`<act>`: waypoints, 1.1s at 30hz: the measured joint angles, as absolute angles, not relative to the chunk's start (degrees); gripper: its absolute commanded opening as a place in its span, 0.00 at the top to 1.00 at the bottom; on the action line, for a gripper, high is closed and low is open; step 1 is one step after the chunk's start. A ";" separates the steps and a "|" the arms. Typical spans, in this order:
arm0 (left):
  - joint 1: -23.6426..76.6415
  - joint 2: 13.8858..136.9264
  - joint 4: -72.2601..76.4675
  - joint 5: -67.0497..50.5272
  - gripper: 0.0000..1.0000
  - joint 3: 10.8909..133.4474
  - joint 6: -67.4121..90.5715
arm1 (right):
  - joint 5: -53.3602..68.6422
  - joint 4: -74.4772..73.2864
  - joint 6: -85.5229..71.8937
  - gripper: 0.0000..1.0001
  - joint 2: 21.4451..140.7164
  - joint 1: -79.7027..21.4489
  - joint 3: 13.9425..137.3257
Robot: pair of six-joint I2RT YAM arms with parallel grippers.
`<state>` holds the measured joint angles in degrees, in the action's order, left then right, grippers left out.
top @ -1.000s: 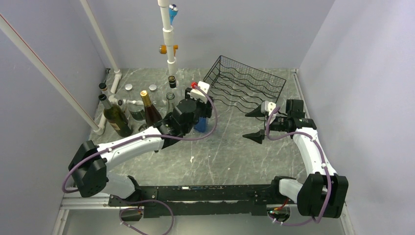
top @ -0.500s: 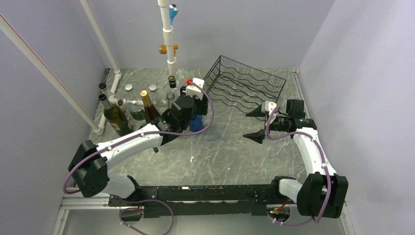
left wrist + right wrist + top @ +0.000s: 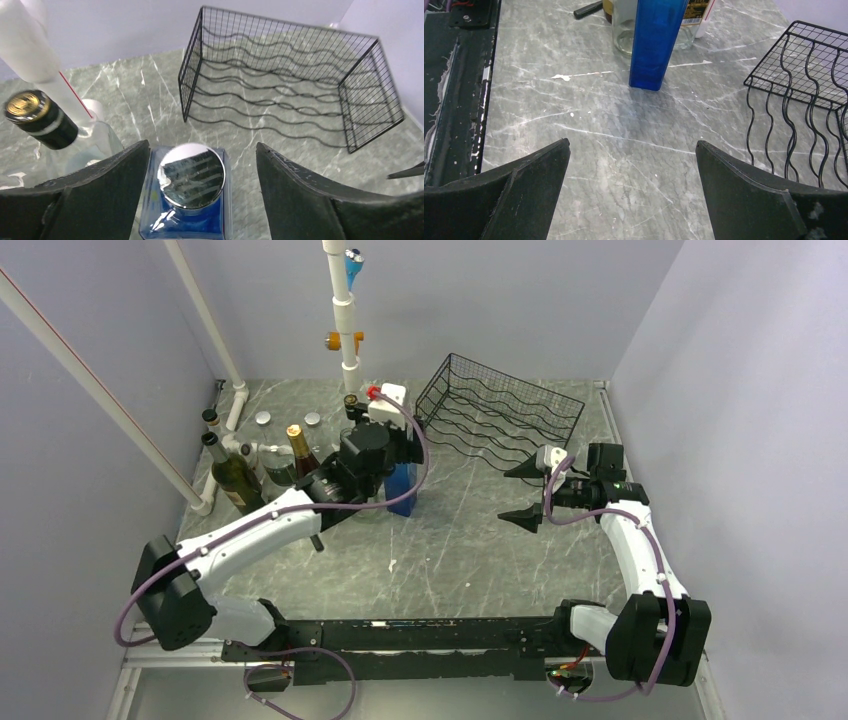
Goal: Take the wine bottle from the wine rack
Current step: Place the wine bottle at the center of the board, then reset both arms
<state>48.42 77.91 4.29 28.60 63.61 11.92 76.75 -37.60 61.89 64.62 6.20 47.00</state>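
Note:
A blue square glass bottle (image 3: 403,490) with a shiny round cap (image 3: 192,174) stands upright on the marble table, left of the black wire wine rack (image 3: 500,420). The rack holds no bottle in these views (image 3: 280,90). My left gripper (image 3: 393,448) is open above the bottle, its fingers straddling the cap (image 3: 202,147). The left finger is close against the bottle and the right finger stands apart from it. My right gripper (image 3: 520,495) is open and empty in front of the rack (image 3: 631,142). The blue bottle also shows in the right wrist view (image 3: 653,40).
Several upright bottles stand at the back left: a dark green one (image 3: 235,480), a gold-capped brown one (image 3: 303,465), and a black-capped clear one (image 3: 37,117). A white pipe frame (image 3: 345,310) rises behind them. Grey walls enclose the table.
My left gripper has moved left and back, toward the other bottles, with the blue bottle still between its fingers. The right arm has not moved.

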 measured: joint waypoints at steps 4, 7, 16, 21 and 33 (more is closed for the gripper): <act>48.42 75.02 4.01 28.34 0.10 65.06 11.86 | 76.75 -37.60 61.69 0.00 64.62 6.48 47.00; 48.38 73.10 3.42 28.01 0.06 66.00 11.68 | 76.73 -37.60 61.32 0.00 64.60 6.96 47.00; 47.72 68.34 -7.11 25.74 0.01 72.31 9.43 | 74.54 -37.76 56.97 0.00 64.23 11.79 48.93; 45.23 63.79 -12.53 21.28 0.01 74.30 7.05 | 70.32 -36.62 49.25 0.00 61.91 15.27 52.56; 31.75 58.28 -23.53 6.76 0.01 79.11 6.09 | 41.85 -30.28 18.15 0.00 55.92 18.28 60.95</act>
<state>31.75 58.28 -23.53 6.76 79.11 6.09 41.85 -30.28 18.15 55.92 18.28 60.95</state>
